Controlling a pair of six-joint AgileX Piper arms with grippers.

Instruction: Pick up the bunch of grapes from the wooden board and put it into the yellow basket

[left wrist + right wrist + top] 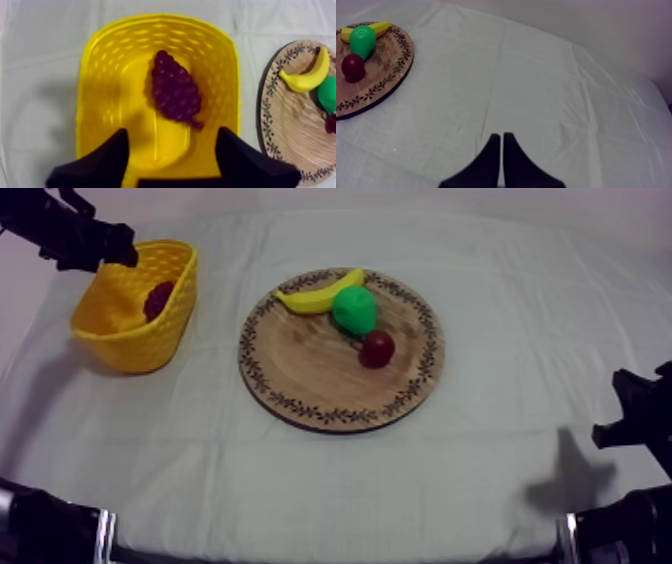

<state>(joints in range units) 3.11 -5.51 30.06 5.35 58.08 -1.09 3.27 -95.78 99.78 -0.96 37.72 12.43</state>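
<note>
Nearest the lens, my left hand (172,132) hung over the yellow basket (95,75), its black fingers (105,160) spread apart with nothing between them. My right hand (501,136) hovered above bare cloth, its fingers pressed together in a narrow wedge, gripping nothing. The desk (520,288) lay under a grey-white cloth. Near its middle sat the round wooden board (310,378) with its patterned rim, and the basket stood apart from it at the desk's left side. A banana (315,296) lay at the board's far rim, with a green pear (354,310) just beside it. The bunch of grapes (174,92) lay inside the basket, on its floor. A small red fruit (377,348) sat on the board just beside the pear.
</note>
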